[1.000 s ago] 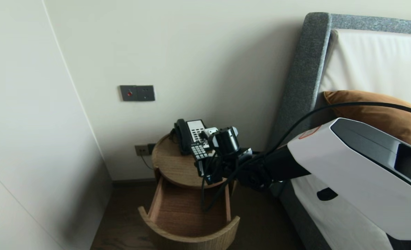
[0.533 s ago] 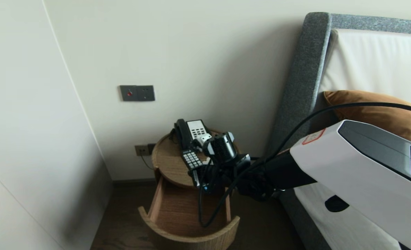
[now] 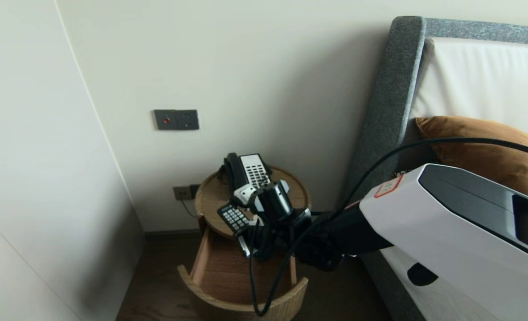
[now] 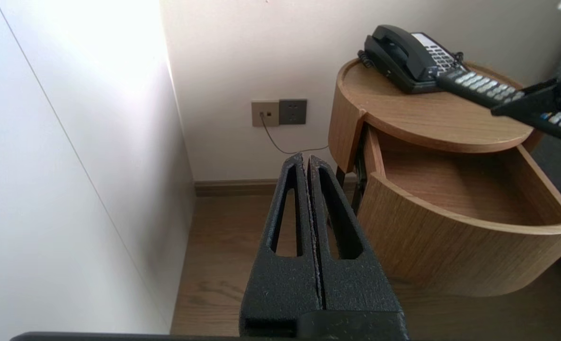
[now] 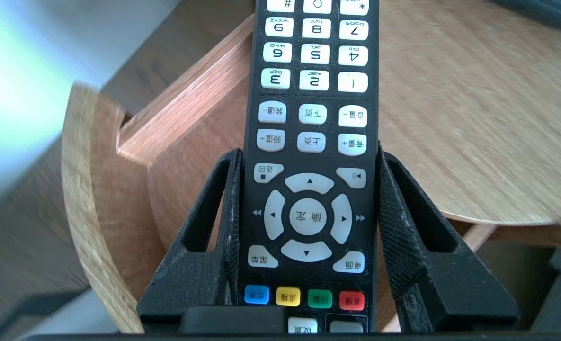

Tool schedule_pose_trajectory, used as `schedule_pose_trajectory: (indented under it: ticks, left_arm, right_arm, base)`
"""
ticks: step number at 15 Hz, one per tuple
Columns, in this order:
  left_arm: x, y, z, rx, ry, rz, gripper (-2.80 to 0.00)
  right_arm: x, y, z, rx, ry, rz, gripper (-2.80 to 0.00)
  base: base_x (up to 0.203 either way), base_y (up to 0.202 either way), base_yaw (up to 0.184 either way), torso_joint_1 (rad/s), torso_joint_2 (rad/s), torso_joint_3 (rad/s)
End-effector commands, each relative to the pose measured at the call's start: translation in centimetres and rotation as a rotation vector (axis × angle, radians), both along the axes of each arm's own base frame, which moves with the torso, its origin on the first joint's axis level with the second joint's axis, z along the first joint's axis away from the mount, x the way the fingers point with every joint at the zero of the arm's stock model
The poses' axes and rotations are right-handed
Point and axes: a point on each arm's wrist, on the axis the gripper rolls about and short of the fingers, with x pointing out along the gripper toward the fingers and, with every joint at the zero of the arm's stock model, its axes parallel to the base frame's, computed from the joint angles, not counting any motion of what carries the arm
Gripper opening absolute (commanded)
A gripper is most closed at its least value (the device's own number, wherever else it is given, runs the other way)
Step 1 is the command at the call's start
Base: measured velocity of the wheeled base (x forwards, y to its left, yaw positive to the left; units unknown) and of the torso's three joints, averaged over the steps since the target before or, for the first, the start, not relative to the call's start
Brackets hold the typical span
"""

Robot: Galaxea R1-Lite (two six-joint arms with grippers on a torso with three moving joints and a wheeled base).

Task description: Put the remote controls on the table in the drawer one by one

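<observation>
Black plastic with pale rubber keys, the remote control [image 5: 311, 57] looks light and stiff. It is a slim bar that should not bend or crush under a moderate squeeze. Its smooth long edges could slip if the grip slackens, and a hold at one end lets the free end droop. The best place to take it, by my judgement, is across the two long edges, where no button gets pressed.

That is the hold the right gripper [image 5: 310, 154] has. Its fingers [image 5: 214, 213] stand about half open, clamped on the remote's two sides around the arrow pad. The number keys stick out beyond the tips. The grip sits toward the lower end rather than the middle, so some leverage acts on it.

In the head view the remote control [image 3: 232, 218] hangs in the air, keys up. It is over the front left edge of the round wooden worktop [image 3: 210, 200], above the back of the open drawer [image 3: 246, 305]. It appears to touch neither. A telephone [image 3: 246, 171] rests behind it on the worktop.

Reaching in from the bed side, the right arm has its forearm roughly level. Its wrist is turned so the fingers point across the worktop's front, and a cable loops below. The left gripper [image 4: 306, 158] is parked low beside the bedside unit, out of the head view. Its fingers are pressed together on nothing and aimed about level toward the wall.
</observation>
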Motion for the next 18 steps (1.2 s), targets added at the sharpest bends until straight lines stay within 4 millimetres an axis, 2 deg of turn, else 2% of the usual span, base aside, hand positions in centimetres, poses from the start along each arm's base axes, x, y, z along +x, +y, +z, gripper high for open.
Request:
schedule_pose_trajectory:
  ticks: [1,6,13,18]
  left_arm:
    - [0.0,0.0,0.0,0.000,0.000,0.000,-2.80]
    - [0.0,0.0,0.0,0.000,0.000,0.000,-2.80]
    - [0.0,0.0,0.0,0.000,0.000,0.000,-2.80]
    - [0.0,0.0,0.0,0.000,0.000,0.000,-2.80]
  right_arm:
    - [0.1,0.7,-1.1,-0.020,0.002,0.017,-2.80]
    - [-0.4,2.1,-2.7,-0.058,-0.002,0.080,-2.80]
    - [-0.1,2.7,-5.0,-0.072,0.033,0.119,-2.80]
    - [-0.4,2.6,-6.1,-0.134,0.017,0.262,-2.80]
  base:
    - [0.000,0.000,0.000,0.000,0.00,0.000]
    - [0.000,0.000,0.000,0.000,0.00,0.000]
    - [0.000,0.000,0.000,0.000,0.00,0.000]
    - [0.000,0.000,0.000,0.000,0.00,0.000]
